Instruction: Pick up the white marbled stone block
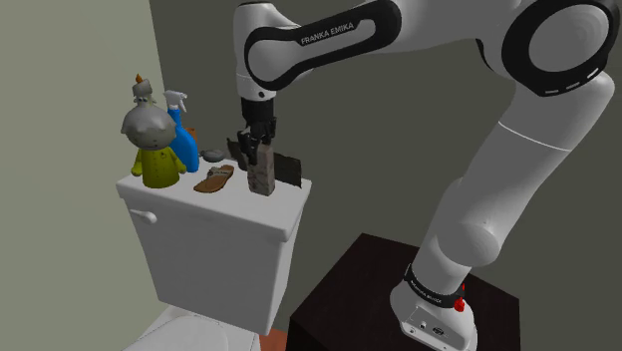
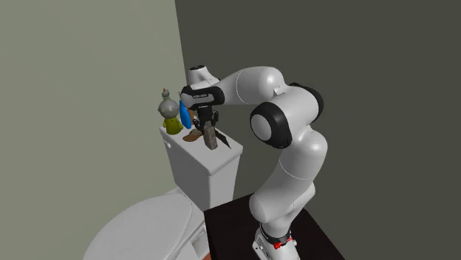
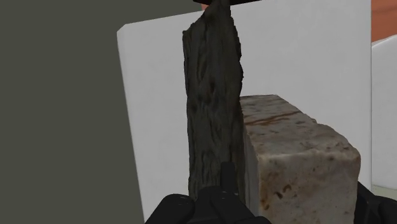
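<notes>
The stone block (image 1: pixel 262 175), pale grey-white with brown mottling, stands upright on the white toilet tank lid (image 1: pixel 231 205), about midway between its front and back edges. My black gripper (image 1: pixel 255 148) hangs straight down over the block's top. In the wrist view the block (image 3: pixel 299 153) sits between my gripper's (image 3: pixel 296 205) fingers, which stand apart: one finger (image 3: pixel 219 194) is on the side of a dark rough slab (image 3: pixel 210 108), the other (image 3: pixel 376 205) on the block's far side. The gripper is open. From the second exterior view, the gripper (image 2: pixel 207 122) is low over the block (image 2: pixel 211 137).
The dark slab (image 1: pixel 288 168) leans right beside the block. Further along the lid lie a brown sandal (image 1: pixel 214 179), a small grey disc (image 1: pixel 213 155), a blue spray bottle (image 1: pixel 183 140) and a yellow-green figure with a grey head (image 1: pixel 152 140). Walls close in behind. The dark stand (image 1: pixel 369 289) is below.
</notes>
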`<state>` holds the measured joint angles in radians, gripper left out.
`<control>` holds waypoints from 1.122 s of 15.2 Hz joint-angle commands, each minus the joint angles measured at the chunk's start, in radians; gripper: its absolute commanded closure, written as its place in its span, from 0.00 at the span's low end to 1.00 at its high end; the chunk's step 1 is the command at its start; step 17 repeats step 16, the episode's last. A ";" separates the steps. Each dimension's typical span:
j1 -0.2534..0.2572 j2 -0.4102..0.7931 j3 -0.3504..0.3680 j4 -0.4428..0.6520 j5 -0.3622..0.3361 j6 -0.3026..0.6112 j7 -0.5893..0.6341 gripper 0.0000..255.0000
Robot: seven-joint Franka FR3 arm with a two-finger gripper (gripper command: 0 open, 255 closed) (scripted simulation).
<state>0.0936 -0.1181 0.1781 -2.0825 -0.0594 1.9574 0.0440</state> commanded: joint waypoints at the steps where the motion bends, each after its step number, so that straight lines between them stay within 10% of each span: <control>1: -0.001 -0.001 -0.001 0.014 0.002 -0.022 -0.001 1.00; 17: -0.001 -0.019 -0.003 0.172 0.007 -0.197 -0.015 1.00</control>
